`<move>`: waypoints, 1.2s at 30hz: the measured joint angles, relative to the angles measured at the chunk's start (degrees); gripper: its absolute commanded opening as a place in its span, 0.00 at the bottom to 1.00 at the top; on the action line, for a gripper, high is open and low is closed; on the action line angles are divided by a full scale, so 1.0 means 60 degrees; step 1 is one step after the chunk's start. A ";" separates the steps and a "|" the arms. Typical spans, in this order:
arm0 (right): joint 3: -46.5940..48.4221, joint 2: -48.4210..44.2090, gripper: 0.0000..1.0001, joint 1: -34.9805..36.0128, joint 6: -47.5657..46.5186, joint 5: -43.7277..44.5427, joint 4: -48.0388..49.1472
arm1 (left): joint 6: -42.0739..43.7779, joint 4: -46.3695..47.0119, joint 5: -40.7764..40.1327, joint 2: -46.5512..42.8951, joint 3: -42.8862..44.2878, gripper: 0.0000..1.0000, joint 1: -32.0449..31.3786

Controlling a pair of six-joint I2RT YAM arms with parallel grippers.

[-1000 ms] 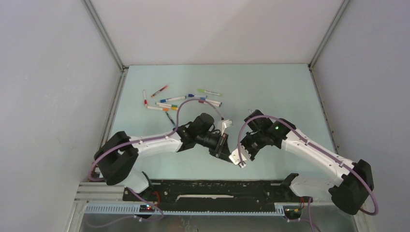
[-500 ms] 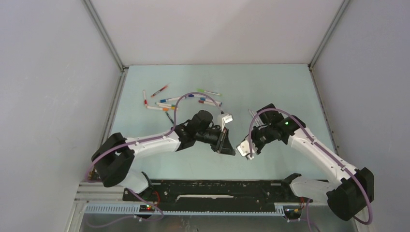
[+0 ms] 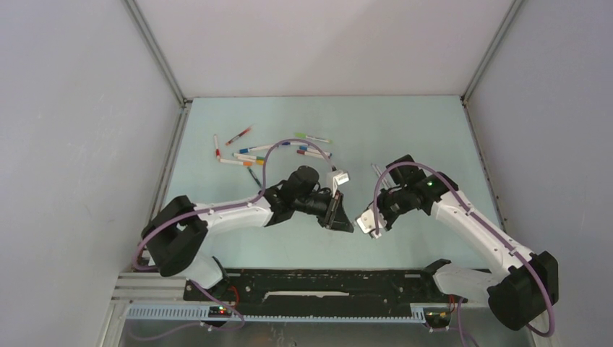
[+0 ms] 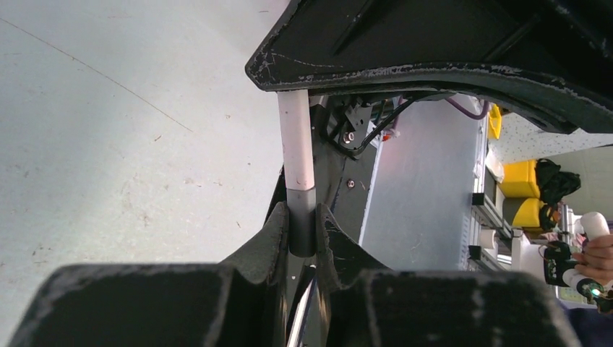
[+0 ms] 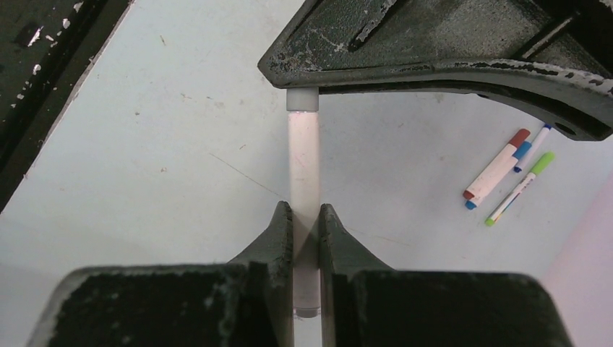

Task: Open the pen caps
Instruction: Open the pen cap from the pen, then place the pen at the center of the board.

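My left gripper (image 3: 347, 221) (image 4: 301, 211) is shut on the grey end (image 4: 301, 220) of a white-barrelled pen that sticks out past the jaws. My right gripper (image 3: 373, 230) (image 5: 306, 211) is shut on the same pen's white barrel (image 5: 304, 159) with a pale grey tip (image 5: 302, 100). The pen bridges the short gap between the two grippers. I cannot tell which end is the cap. Several capped pens (image 3: 275, 152) lie scattered at the back left of the table. A red one (image 5: 497, 165), a blue one (image 5: 531, 141) and a green one (image 5: 519, 189) show in the right wrist view.
Grey walls close in the pale table (image 3: 405, 137) on three sides. A black rail (image 3: 325, 285) with both arm bases runs along the near edge. Purple cables (image 3: 278, 148) arch over each arm.
One second ago the two grippers met tip to tip near the table's front middle. They have since moved right and up together, each still shut on its end of the one pen.
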 measured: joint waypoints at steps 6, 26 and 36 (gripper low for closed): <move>0.0000 -0.0055 0.00 -0.0302 -0.0062 0.1257 0.0171 | -0.0302 -0.0295 0.0994 0.0011 -0.0525 0.00 -0.0022; 0.0000 0.0018 0.00 -0.2962 0.4058 0.1439 0.2208 | -0.0291 -0.3024 0.0211 -0.1687 -0.1271 0.00 -0.0233; 0.0160 0.2619 0.00 -0.4812 1.2174 0.1388 0.5173 | -0.0204 -0.3355 -0.4783 -0.3464 -0.0710 0.00 -0.0171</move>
